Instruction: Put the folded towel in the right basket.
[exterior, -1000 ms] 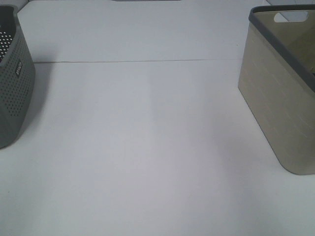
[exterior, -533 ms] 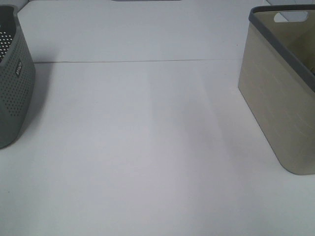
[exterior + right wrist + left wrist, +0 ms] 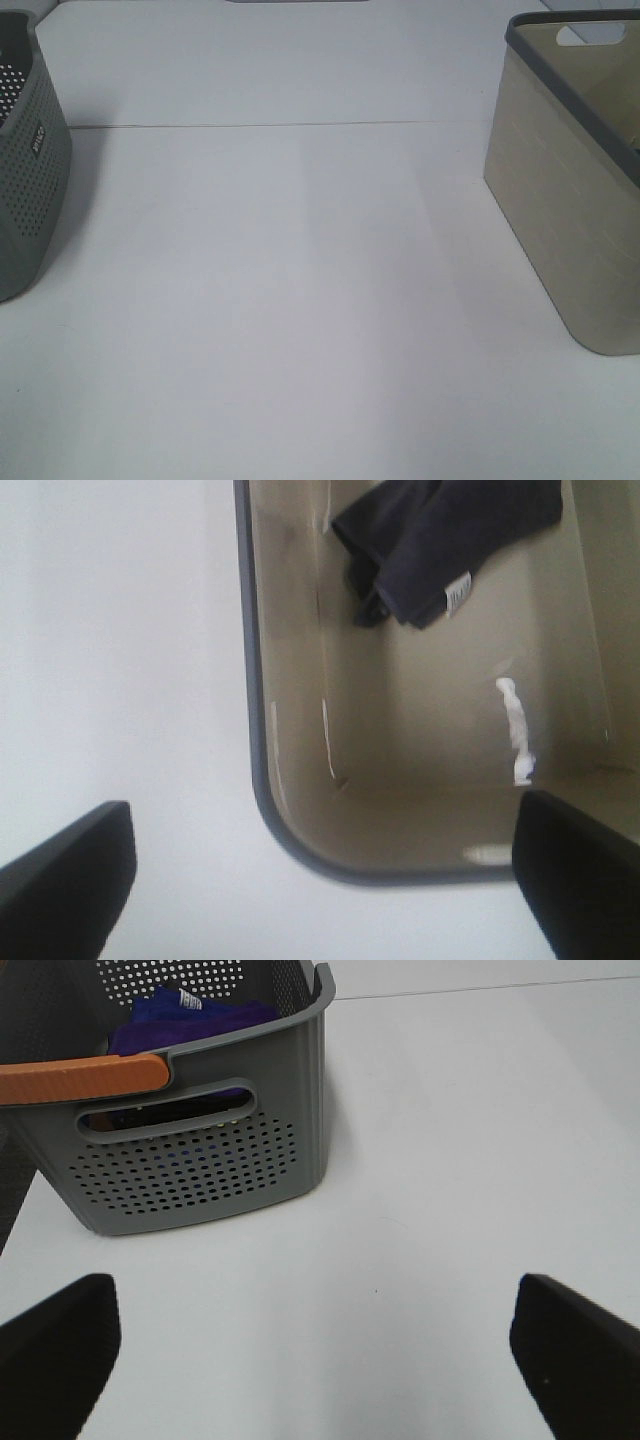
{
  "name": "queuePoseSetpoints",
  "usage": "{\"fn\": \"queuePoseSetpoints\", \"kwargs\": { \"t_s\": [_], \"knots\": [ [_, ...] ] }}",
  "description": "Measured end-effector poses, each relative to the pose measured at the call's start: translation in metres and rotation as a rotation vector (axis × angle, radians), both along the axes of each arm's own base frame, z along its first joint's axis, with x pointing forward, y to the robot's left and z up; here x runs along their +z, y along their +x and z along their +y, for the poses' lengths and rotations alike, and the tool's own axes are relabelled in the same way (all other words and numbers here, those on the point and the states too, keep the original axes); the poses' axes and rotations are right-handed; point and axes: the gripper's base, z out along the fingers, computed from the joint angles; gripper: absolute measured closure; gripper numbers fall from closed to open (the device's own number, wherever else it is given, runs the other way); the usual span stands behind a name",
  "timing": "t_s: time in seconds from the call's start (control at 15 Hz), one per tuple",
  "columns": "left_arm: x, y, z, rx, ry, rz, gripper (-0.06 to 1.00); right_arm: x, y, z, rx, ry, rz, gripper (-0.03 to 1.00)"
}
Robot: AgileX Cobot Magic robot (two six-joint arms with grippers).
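Note:
The right basket (image 3: 570, 200) is beige with a dark grey rim and stands at the table's right edge. In the right wrist view, a folded dark navy towel (image 3: 450, 540) with a white label lies inside this basket (image 3: 255, 730). My right gripper (image 3: 325, 875) hovers above the basket's near end, open and empty. My left gripper (image 3: 320, 1355) is open and empty over the bare table, in front of the grey basket (image 3: 200, 1160). Neither gripper shows in the exterior high view.
The grey perforated basket (image 3: 25, 150) stands at the table's left edge. It has an orange handle (image 3: 80, 1078) and holds a folded purple towel (image 3: 190, 1015). A thin seam (image 3: 250, 125) crosses the white table.
A faint shadow over the middle of the table is still there. The baskets have not moved.

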Motion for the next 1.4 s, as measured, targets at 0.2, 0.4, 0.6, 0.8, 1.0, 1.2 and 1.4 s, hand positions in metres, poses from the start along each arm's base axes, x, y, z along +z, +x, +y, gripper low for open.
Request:
{"fn": "queuePoseSetpoints", "kwargs": {
  "t_s": [0.2,0.4,0.6,0.8,1.0,1.2,1.4],
  "knots": [
    [0.0,0.0,0.0,0.0,0.0,0.0,-0.05,-0.028,-0.073,-0.004,0.007,0.003,-0.041,-0.01],
    [0.0,0.0,0.0,0.0,0.0,0.0,-0.05,-0.055,-0.127,-0.007,0.022,-0.003,-0.116,-0.01],
    [0.0,0.0,0.0,0.0,0.0,0.0,-0.05,-0.088,-0.172,-0.01,0.046,-0.009,-0.247,-0.01],
    [0.0,0.0,0.0,0.0,0.0,0.0,-0.05,-0.108,-0.202,-0.007,0.118,0.002,-0.398,-0.01],
    [0.0,0.0,0.0,0.0,0.0,0.0,-0.05,-0.109,-0.209,-0.005,0.144,0.002,-0.449,-0.01],
    [0.0,0.0,0.0,0.0,0.0,0.0,-0.05,-0.109,-0.209,-0.005,0.159,-0.002,-0.45,-0.01],
    [0.0,0.0,0.0,-0.001,-0.001,0.0,-0.05,-0.109,-0.209,-0.004,0.165,-0.002,-0.451,-0.01]
  ]
}}
